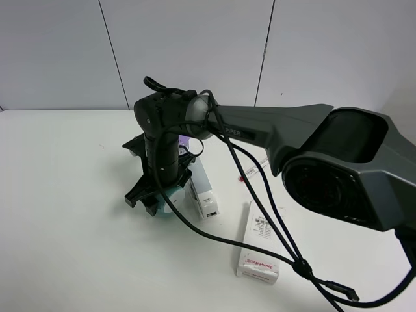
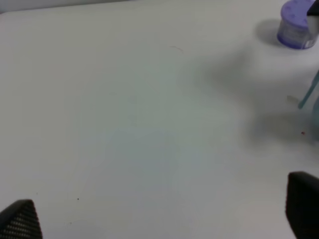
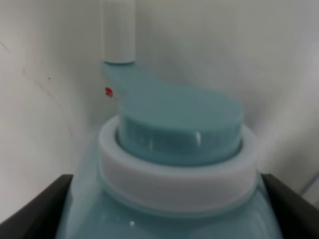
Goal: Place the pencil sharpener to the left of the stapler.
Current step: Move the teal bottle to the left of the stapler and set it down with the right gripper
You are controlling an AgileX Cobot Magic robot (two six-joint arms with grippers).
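The teal pencil sharpener point(image 1: 172, 200) sits low at the table, just left of the pale stapler point(image 1: 203, 192), which lies lengthwise beside it. My right gripper point(image 1: 159, 195) reaches across from the right and comes down over the sharpener, hiding most of it. In the right wrist view the sharpener point(image 3: 179, 124) fills the space between the dark fingers point(image 3: 35, 209), which press against both its sides, with its crank pointing away. My left gripper point(image 2: 159, 219) is open over bare table, and only its two tips show.
A white rectangular box with red print point(image 1: 260, 247) lies right of the stapler. A purple round tin point(image 2: 297, 25) stands behind the arm, partly hidden in the exterior view. A black cable point(image 1: 279, 240) trails from the right arm over the white table point(image 1: 71, 214).
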